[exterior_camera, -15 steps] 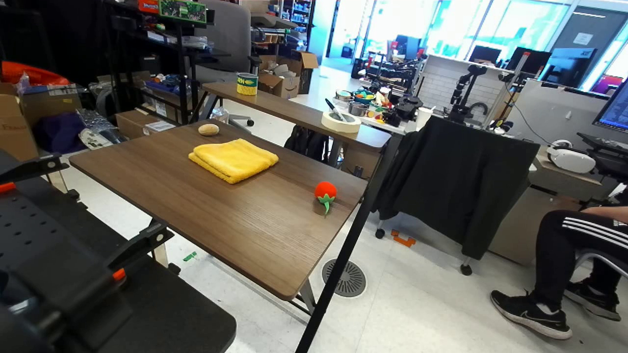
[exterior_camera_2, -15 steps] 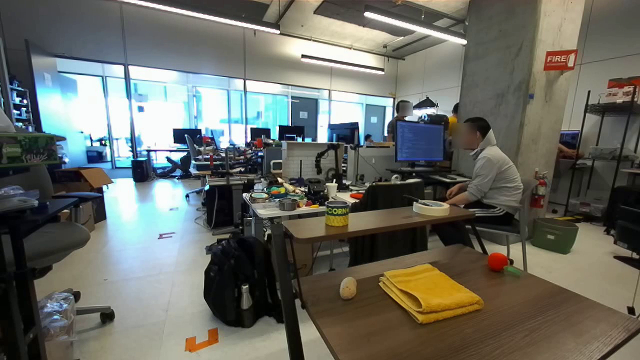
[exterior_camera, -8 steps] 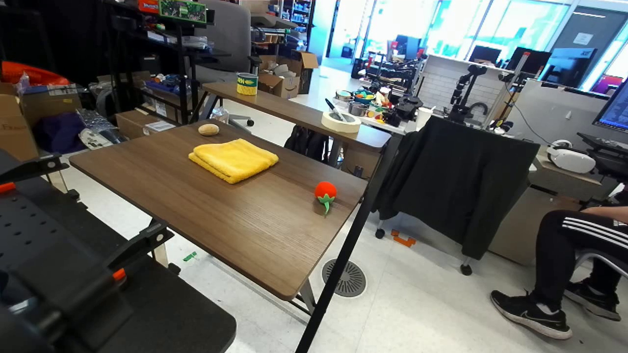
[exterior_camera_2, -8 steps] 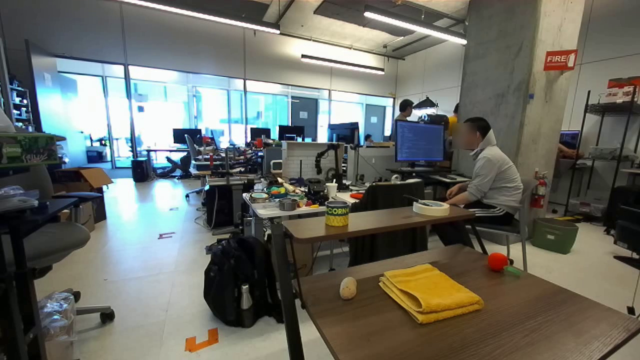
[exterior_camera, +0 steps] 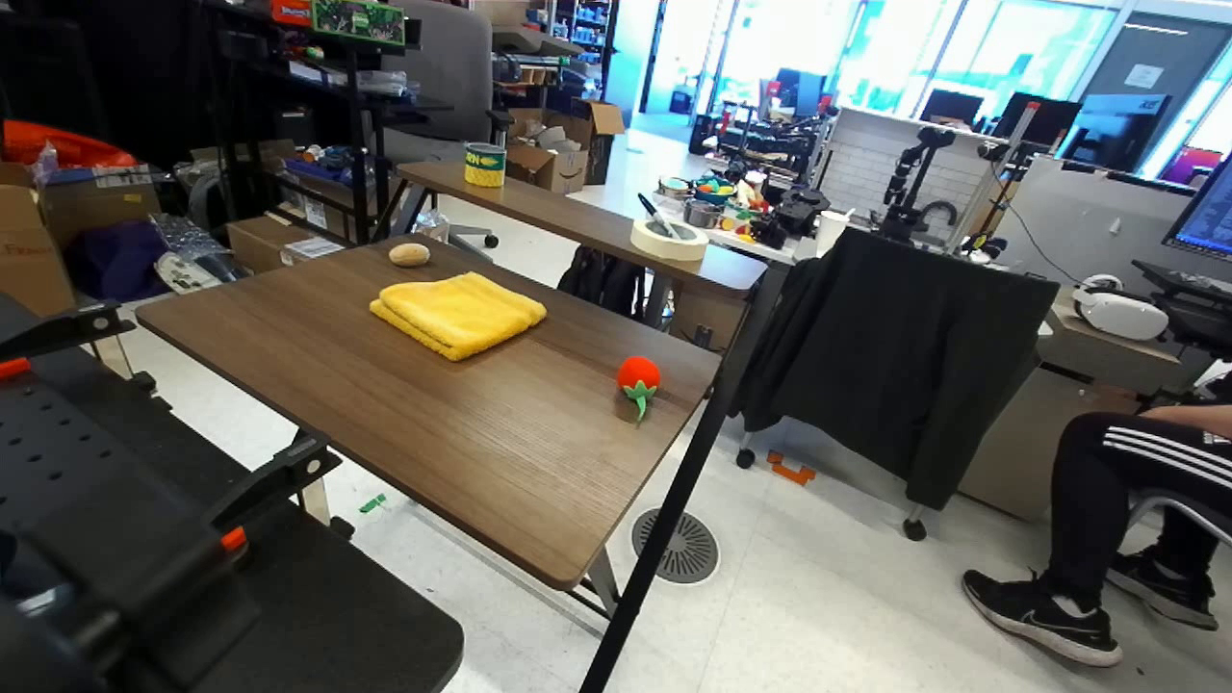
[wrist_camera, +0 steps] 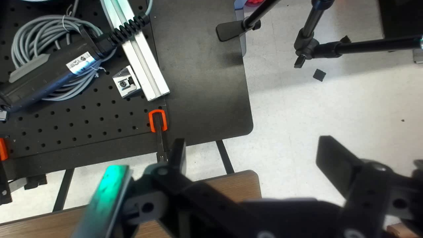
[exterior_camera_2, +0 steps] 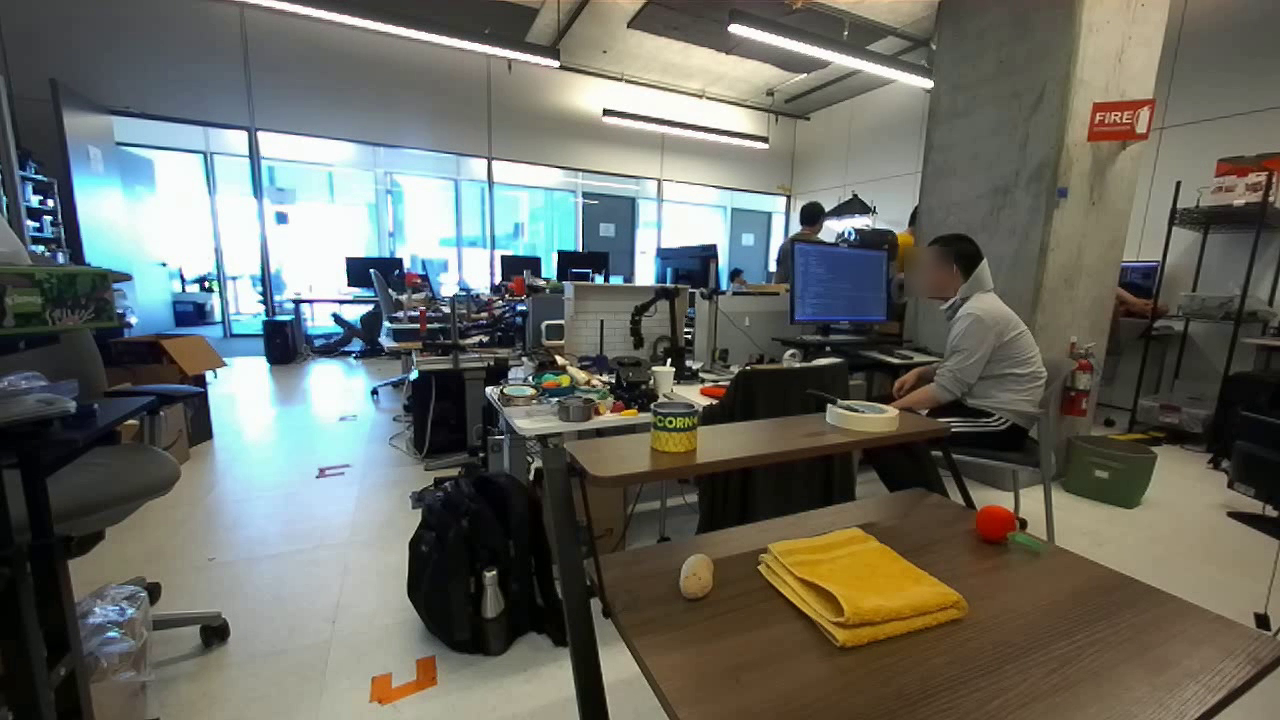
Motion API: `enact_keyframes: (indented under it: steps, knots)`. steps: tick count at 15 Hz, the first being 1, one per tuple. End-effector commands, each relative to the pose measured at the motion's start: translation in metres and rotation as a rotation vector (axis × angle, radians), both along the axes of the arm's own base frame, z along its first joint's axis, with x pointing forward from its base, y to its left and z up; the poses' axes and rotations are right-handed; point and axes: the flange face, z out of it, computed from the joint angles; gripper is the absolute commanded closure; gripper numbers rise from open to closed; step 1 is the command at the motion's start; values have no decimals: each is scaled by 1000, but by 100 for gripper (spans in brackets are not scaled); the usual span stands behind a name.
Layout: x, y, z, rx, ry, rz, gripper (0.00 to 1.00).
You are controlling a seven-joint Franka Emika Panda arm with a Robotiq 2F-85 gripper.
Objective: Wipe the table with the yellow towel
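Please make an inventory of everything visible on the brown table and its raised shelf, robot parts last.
table: 1, brown, both exterior views
shelf: 1, brown, beyond the table
yellow towel: 1, yellow, on the table
potato-like object: 1, beige, on the table
tomato-like toy: 1, red and green, on the table
corn can: 1, yellow and green, on the shelf
tape roll: 1, cream, on the shelf
pen: 1, partly black, on the tape roll
fingers: 2, black, apart, wrist view

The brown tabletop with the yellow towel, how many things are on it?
3: in both exterior views, the yellow towel between a tan lump on the left and a red ball with leaves on the right. Anything under the towel would be hidden.
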Motion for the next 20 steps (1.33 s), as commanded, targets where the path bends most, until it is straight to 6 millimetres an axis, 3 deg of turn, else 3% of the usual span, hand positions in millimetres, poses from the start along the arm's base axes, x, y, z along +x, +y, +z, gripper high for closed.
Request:
enact_keyframes:
  steps: [1, 4, 10, 11, 14, 20]
  knots:
    - [0, 0, 1, 0, 1, 0, 0]
    - [0, 0, 1, 0, 1, 0, 0]
    - [120, -56, -25, 57, -69, -277, 0]
    - [78, -47, -17, 45, -81, -202, 0]
    - [116, -65, -30, 58, -57, -264, 0]
    - [120, -59, -31, 58, -54, -265, 0]
